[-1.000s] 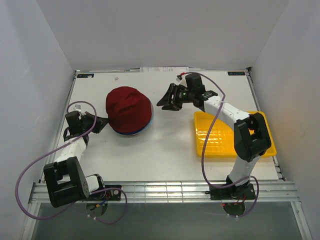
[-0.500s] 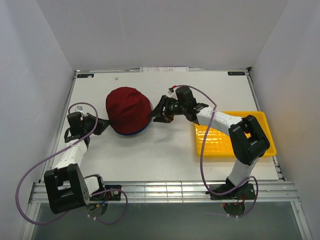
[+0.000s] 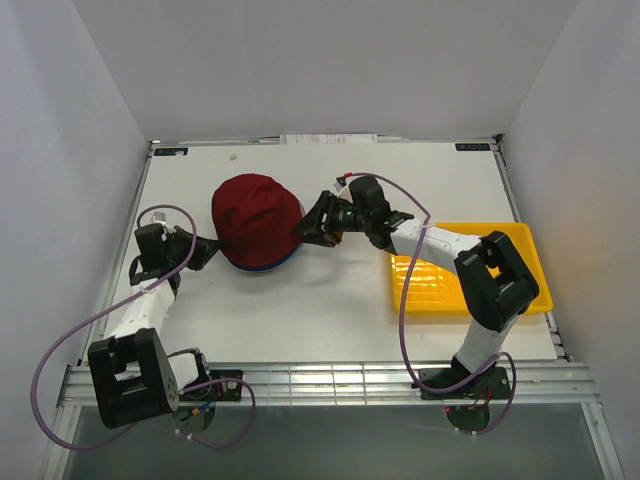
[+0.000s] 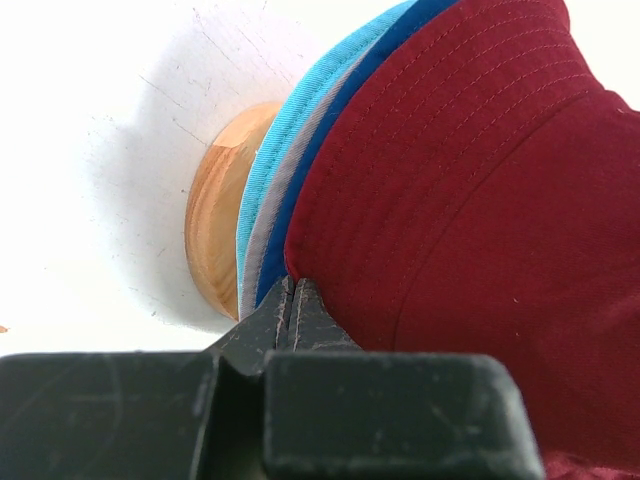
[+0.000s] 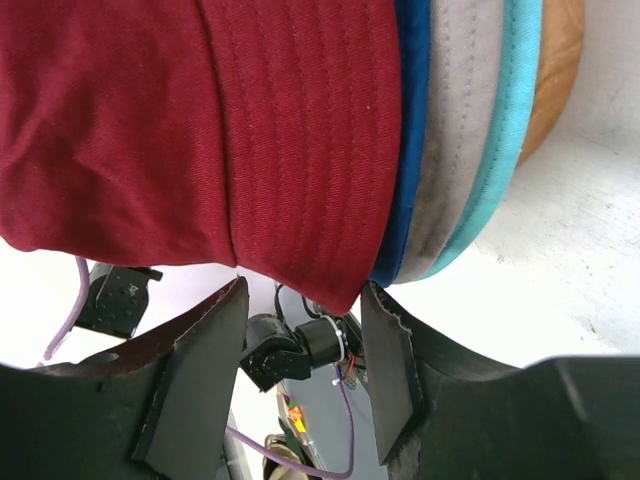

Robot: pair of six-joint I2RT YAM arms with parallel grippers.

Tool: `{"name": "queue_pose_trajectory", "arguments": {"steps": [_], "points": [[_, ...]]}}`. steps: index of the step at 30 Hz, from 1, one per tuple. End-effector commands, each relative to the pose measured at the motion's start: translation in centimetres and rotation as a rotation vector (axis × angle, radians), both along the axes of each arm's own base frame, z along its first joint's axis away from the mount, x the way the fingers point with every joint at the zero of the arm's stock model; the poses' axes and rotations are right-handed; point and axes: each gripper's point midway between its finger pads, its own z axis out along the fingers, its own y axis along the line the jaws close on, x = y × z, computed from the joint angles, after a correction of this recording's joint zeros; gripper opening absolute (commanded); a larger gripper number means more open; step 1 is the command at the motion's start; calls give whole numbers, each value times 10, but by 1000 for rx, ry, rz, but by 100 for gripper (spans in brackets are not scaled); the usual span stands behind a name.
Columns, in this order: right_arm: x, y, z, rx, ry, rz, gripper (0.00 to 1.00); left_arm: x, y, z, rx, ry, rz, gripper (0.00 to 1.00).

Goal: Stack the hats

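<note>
The hats sit stacked on a round wooden stand (image 4: pixel 212 240), dark red hat (image 3: pixel 258 215) on top. In the left wrist view the teal (image 4: pixel 285 140), grey (image 4: pixel 268 215) and royal blue (image 4: pixel 345 105) brims show under the red hat (image 4: pixel 470 200). My left gripper (image 3: pixel 208 248) is shut, its tips (image 4: pixel 297 292) pinching the red brim's edge on the stack's left. On the right side my right gripper (image 3: pixel 308 229) is open. The red brim (image 5: pixel 310 200) hangs down between its fingertips (image 5: pixel 305 292), with the blue (image 5: pixel 413 110), grey (image 5: pixel 455 120) and teal (image 5: pixel 512 110) brims beside it.
A yellow plastic tray (image 3: pixel 440 285) lies at the right of the table, under the right arm's forearm. White walls close in the table on three sides. Purple cables loop from both arms near the front rail.
My right gripper has moved left and a little nearer, from clear of the stack to the red hat's right brim. The left gripper has stayed shut at the left edge.
</note>
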Motion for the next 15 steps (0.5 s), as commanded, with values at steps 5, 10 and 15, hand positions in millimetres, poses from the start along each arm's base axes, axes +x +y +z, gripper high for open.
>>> {"name": "queue_pose_trajectory", "arguments": {"steps": [5,10,15], "points": [[3,9,16,66,-43,-15,54,-12,-10,-4,0,26,-43,0],[-1,11,13,73,-40,-13,54,-12,-10,-5,-2,29,-44,0],[-1,12,10,81,-33,-19,47,-13,-10,-4,-3,25,-45,0]]}}
